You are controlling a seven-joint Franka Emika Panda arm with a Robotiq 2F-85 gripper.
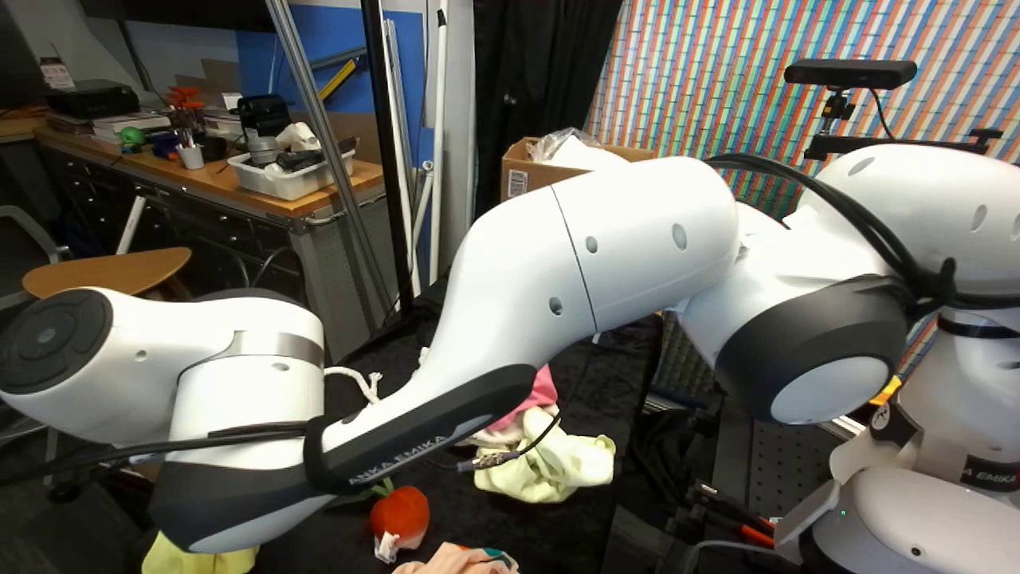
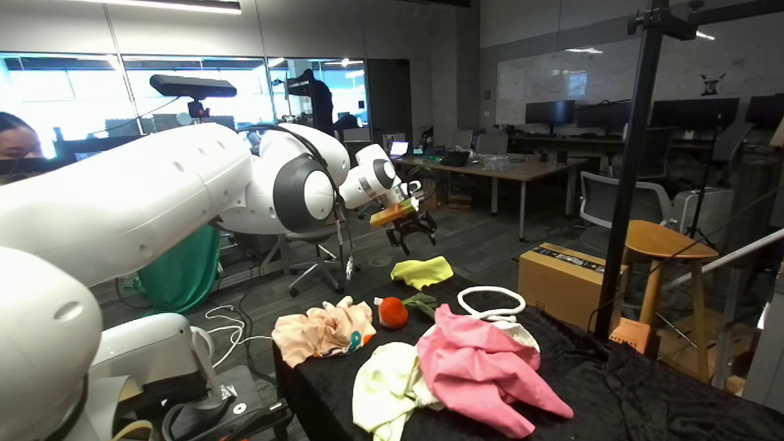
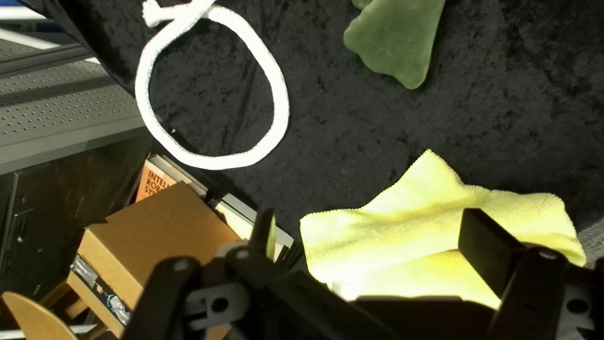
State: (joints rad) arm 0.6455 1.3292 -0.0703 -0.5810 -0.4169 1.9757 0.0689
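While the gripper (image 3: 369,227) hung empty with its jaws well apart, the yellow microfiber cloth (image 3: 415,230) lay below it near the far edge of the black-draped table (image 2: 637,376), long axis roughly following the jaws' spread.

Yellow cloth (image 3: 415,226) — rumpled, limp — atop black fabric (image 3: 330,127)
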